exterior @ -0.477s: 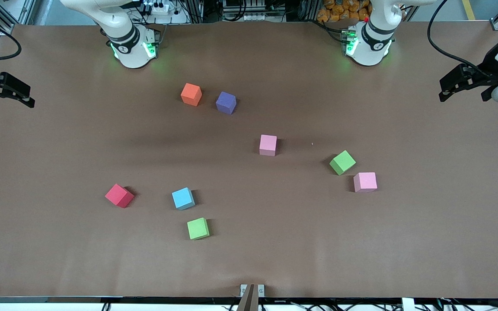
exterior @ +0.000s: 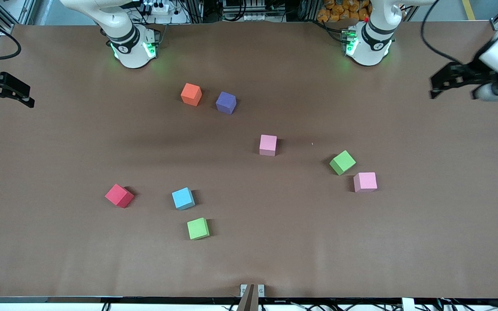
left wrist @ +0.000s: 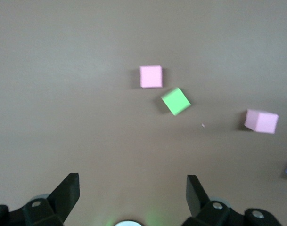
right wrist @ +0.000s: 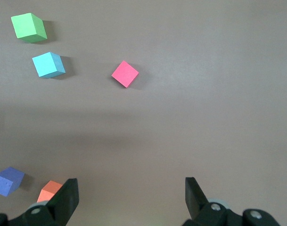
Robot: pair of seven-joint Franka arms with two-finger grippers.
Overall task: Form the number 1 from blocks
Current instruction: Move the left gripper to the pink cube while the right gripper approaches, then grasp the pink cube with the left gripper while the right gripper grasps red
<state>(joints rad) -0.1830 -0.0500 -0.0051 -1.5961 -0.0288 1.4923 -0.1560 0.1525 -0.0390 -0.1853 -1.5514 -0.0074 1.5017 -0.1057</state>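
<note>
Several blocks lie scattered on the brown table. An orange block [exterior: 191, 94] and a purple block [exterior: 225, 103] sit nearest the arm bases. A pink block [exterior: 268, 144] is mid-table. A green block [exterior: 342, 162] and a second pink block [exterior: 365, 182] lie toward the left arm's end. A red block [exterior: 119, 195], a blue block [exterior: 183, 198] and another green block [exterior: 198, 228] lie toward the right arm's end. My left gripper [exterior: 453, 93] [left wrist: 133, 188] hangs open and empty over its end of the table. My right gripper [exterior: 9, 103] [right wrist: 131, 190] waits open and empty over the other end.
The two arm bases [exterior: 133, 47] [exterior: 368, 45] stand at the table's edge farthest from the front camera. A small bracket [exterior: 252, 290] sits at the edge nearest that camera.
The left gripper has shifted a little inward over the table. The right arm and all blocks have stayed put.
</note>
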